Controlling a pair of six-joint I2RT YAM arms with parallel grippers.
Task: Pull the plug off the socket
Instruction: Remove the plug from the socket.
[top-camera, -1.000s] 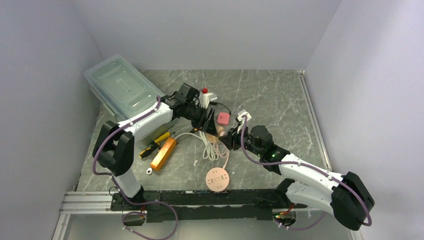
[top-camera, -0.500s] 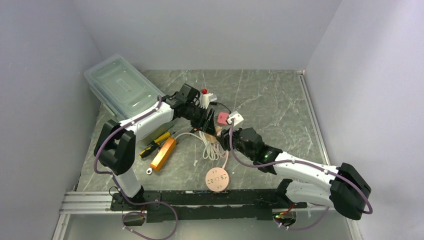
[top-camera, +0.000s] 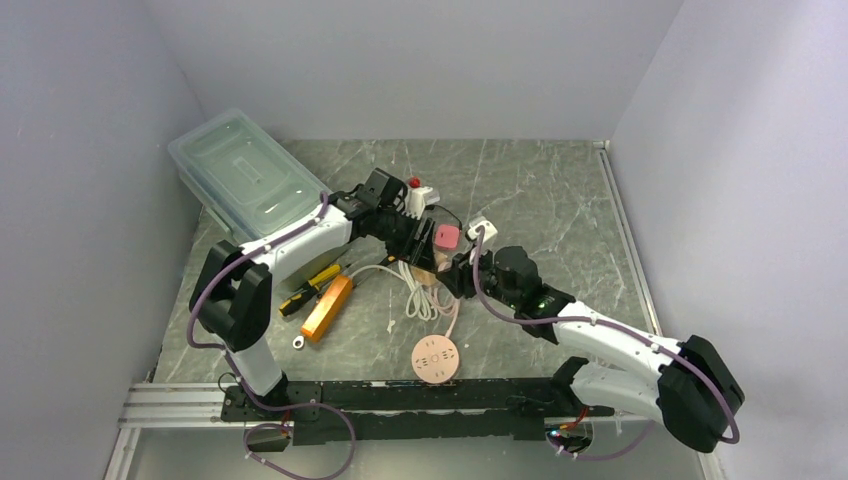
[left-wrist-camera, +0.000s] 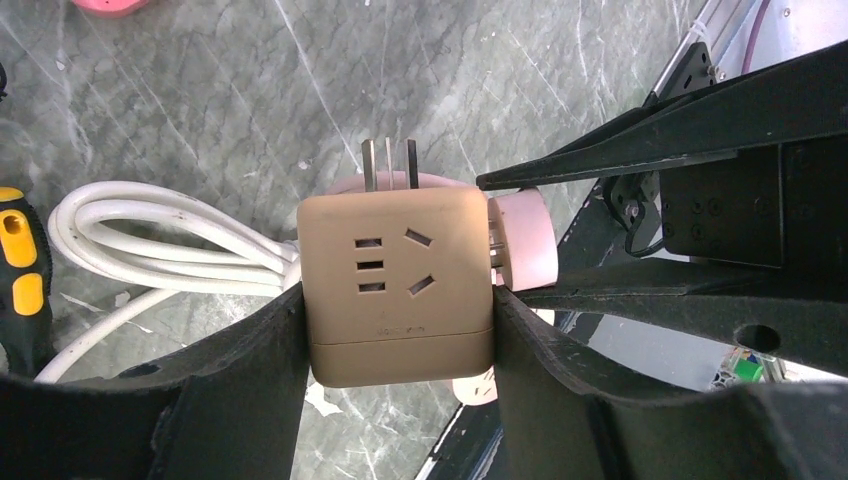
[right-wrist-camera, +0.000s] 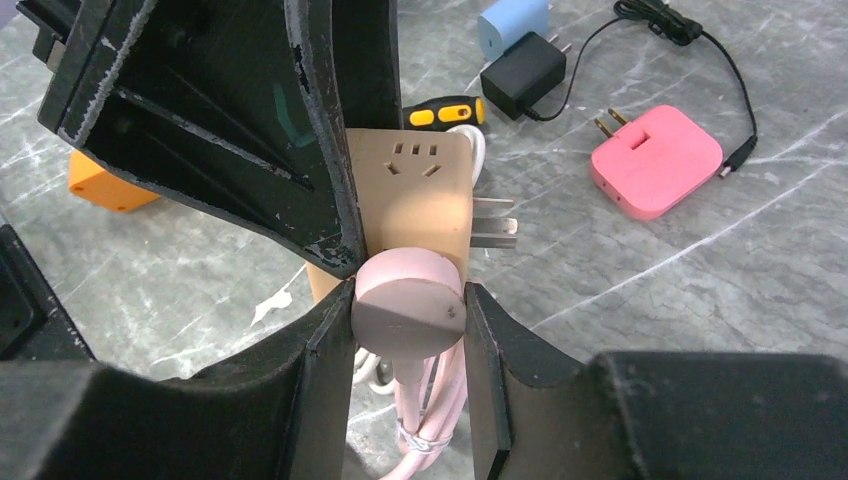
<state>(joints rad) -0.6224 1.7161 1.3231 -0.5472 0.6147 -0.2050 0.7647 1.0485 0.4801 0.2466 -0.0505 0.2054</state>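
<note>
Held above the counter (left-wrist-camera: 200, 100), the right fingers (right-wrist-camera: 330, 350) pinch the pink plug (right-wrist-camera: 408, 317), whose pins (left-wrist-camera: 492, 247) show in a narrow gap but seem to reach into the tan socket (left-wrist-camera: 395, 285) gripped between the left fingers (left-wrist-camera: 250, 370), so the pull looks begun, not finished.

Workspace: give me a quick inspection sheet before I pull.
Surface: grey marbled table.
Job's things: tan socket cube; pink plug in its side, pins partly showing.
Clutter: clear lidded bin, yellow-black screwdriver, orange block, pink adapter, black charger, blue adapter, round pink disc.
Grippers: left gripper shut on socket cube; right gripper shut on pink plug.
Cables: white coiled cable, pink cord hanging from the plug, black charger lead.
Surroundings: plain grey walls; black beam and metal rails along the table edges.
</note>
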